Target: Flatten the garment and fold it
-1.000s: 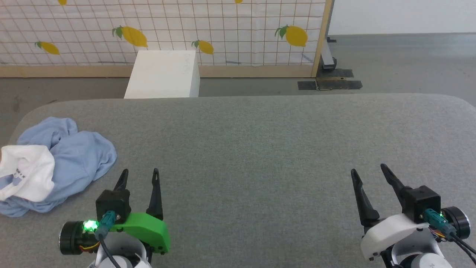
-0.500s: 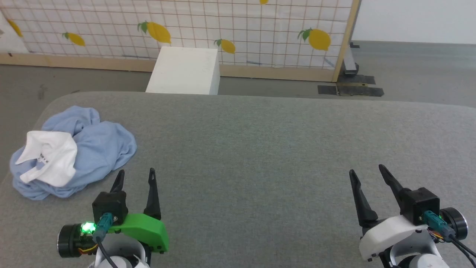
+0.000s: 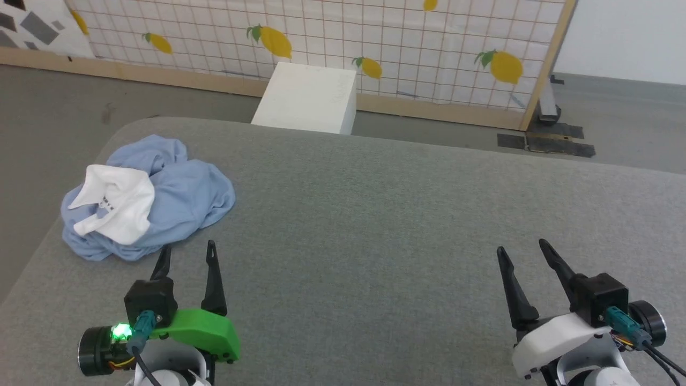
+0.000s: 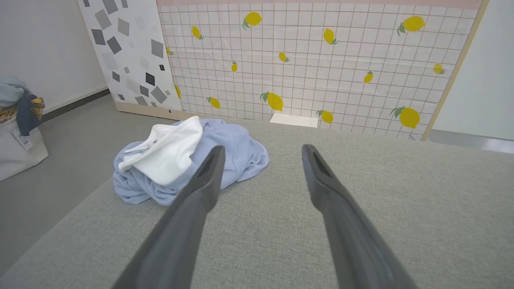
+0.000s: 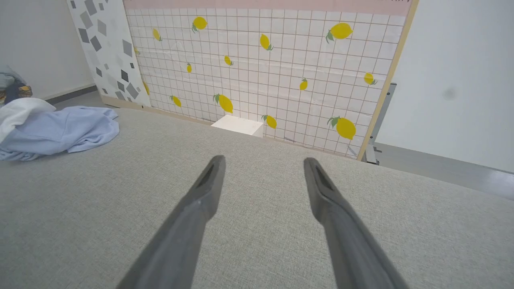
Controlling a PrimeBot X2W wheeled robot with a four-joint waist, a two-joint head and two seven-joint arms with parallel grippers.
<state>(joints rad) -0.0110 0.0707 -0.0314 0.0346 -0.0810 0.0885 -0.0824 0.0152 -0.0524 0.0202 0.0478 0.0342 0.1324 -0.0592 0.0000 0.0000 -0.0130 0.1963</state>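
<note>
The garment (image 3: 185, 193) is a light blue crumpled heap at the far left of the grey table, with a smaller white cloth (image 3: 120, 206) lying on top of it. From the left wrist, the garment (image 4: 237, 154) lies ahead and to the left; from the right wrist, the garment (image 5: 64, 130) sits at the far left. My left gripper (image 3: 187, 254) hovers open just in front of the heap, touching nothing. My right gripper (image 3: 522, 252) is open over bare table at the lower right, far from the cloth.
The grey padded table (image 3: 375, 214) has a rounded far-left corner close to the heap. A white box (image 3: 308, 99) stands on the floor behind it, before a lemon-print screen (image 3: 375, 43). A bag with clothes (image 4: 18, 132) sits on the floor at left.
The head camera has swung left, so the whole picture shifted right and the heap sits further in. Both grippers stay open but have shifted and turned a little.
</note>
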